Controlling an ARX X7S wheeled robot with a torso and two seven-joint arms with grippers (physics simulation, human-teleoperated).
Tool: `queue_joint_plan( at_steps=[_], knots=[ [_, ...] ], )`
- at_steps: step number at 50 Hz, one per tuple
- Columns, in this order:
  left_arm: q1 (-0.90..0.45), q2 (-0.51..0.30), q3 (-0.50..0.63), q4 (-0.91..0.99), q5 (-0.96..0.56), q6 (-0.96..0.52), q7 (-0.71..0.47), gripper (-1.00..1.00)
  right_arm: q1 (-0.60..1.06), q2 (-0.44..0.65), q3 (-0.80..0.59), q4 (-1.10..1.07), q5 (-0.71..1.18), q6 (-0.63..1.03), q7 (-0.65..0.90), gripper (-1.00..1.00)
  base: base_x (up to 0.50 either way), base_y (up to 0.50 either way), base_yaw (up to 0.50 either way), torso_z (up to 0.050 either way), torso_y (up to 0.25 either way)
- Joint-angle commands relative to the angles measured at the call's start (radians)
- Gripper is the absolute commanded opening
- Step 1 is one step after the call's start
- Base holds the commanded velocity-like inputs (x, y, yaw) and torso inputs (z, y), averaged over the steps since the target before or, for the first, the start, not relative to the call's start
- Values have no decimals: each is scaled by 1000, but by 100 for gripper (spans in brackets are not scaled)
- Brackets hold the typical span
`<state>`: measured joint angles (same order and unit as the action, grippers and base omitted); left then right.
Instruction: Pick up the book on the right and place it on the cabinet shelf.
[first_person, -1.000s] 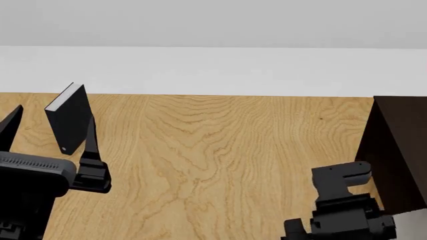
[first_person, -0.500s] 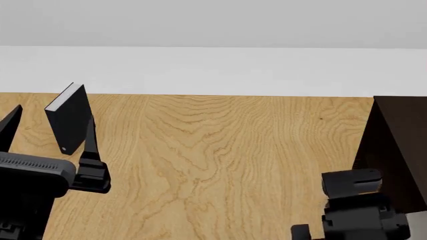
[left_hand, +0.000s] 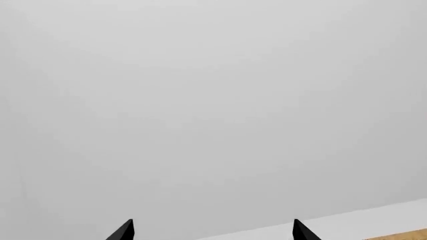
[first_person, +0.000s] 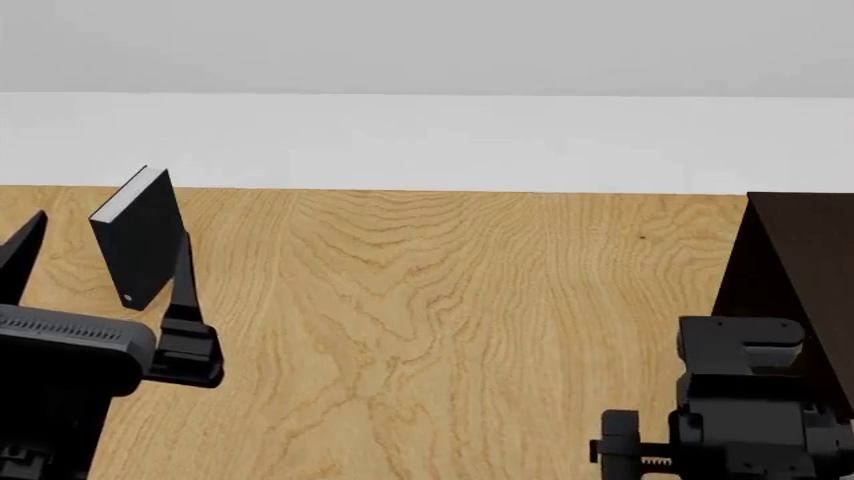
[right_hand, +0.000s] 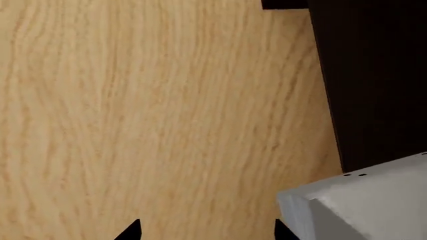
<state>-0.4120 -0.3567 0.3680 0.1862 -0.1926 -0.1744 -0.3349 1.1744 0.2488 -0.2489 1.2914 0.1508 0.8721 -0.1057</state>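
The light grey book (right_hand: 363, 205) shows only in the right wrist view, lying on the wooden table (right_hand: 167, 110) against the foot of the very dark cabinet shelf (right_hand: 373, 75). My right gripper (right_hand: 207, 231) is open above bare wood, and one fingertip (right_hand: 281, 229) sits just beside the book's near corner. In the head view the right gripper (first_person: 742, 345) hangs in front of the cabinet shelf (first_person: 801, 270) and hides the book. My left gripper (first_person: 100, 255) is open, raised at the left, and its wrist view (left_hand: 213, 231) shows mostly grey wall.
A black book with a white page edge (first_person: 140, 240) stands upright at the far left of the table (first_person: 441, 300), between the left gripper's fingers as seen from the head. A pale wall lies behind the table's far edge.
My right gripper has shifted to the right, closer to the cabinet, and turned. The left arm and the black book have not moved.
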Motion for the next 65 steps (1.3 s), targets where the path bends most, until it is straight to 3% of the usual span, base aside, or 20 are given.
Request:
queue_joint_plan(
  at_steps=[1,12,24,50,57,65],
  knots=[
    [-4,2,10,-16,9,8,-2,100,20,47,-101,15,-142,-93,170,100,0,-3,-4,0,0],
    [-7,2,18,-23,18,11,-6,100,21,62,-89,16,-154,-128,296,100,0,-2,-4,0,0],
    [-11,4,22,-34,19,16,-8,100,-28,79,-87,17,-152,-119,319,100,0,-1,-6,0,0],
    [-12,-2,22,-32,12,20,-12,100,-74,-26,-137,17,-149,-228,101,100,0,-1,-4,0,0],
    [-11,-3,22,-29,9,19,-14,100,-90,-65,-190,17,-160,-282,-47,100,0,0,0,0,0],
    [-9,-8,19,-14,4,11,-17,100,-85,-79,-204,17,-157,-299,-66,100,0,0,0,0,0]
  ],
)
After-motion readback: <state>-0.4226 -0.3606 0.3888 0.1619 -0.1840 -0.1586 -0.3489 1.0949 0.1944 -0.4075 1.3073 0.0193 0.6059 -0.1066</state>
